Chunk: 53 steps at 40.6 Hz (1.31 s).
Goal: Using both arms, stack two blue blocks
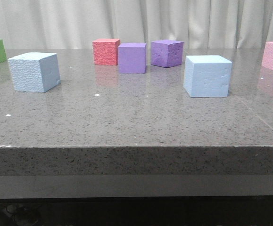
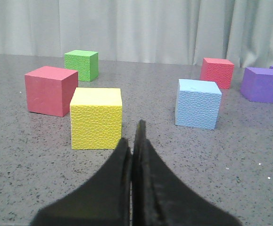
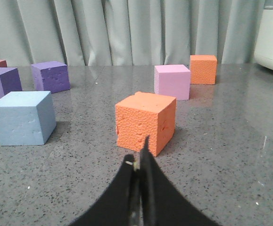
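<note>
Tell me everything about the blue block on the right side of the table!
The blue block is a pale sky-blue cube that looks like foam, with a rough, slightly dented skin. It sits flat and upright on the grey speckled table, alone, touching no other block. Two purple cubes stand behind it to the left. The right wrist view also shows it. Neither gripper touches it.

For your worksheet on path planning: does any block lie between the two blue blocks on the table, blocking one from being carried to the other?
Nothing visible does. The left blue block and right blue block have bare table between them; the purple blocks sit farther back.
</note>
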### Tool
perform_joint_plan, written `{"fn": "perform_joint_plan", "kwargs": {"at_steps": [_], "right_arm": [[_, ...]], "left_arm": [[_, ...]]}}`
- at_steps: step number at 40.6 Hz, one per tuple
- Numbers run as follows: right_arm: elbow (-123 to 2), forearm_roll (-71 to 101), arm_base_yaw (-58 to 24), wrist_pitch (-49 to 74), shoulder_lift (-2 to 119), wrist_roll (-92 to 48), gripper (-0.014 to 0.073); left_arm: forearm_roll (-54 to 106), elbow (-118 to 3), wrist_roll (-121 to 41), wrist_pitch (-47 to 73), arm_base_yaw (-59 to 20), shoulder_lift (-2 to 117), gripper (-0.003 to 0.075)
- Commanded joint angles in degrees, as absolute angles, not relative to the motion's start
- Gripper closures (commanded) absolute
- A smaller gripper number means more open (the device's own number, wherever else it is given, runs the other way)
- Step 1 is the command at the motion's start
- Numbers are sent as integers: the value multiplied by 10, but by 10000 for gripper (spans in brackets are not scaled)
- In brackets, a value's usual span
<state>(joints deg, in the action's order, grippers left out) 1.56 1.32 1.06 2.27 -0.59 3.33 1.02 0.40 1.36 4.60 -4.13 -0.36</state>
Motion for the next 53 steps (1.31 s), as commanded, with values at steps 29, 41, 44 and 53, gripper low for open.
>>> {"fn": "perform_joint_plan", "kwargs": {"at_steps": [29,41,44,53], "right_arm": [[15,8,11,-28,-17,33,610],[15,8,11,-31,-17,33,610],[10,12,11,-31,-17,33,610],[-79,18,11,10,-16,33,610]], "left_arm": [[15,24,14,0,-41,-18,738],[15,24,14,-18,-41,-18,738],[16,15,14,-22,-41,-18,738],[29,-121,14,63,-41,-9,738]]}}
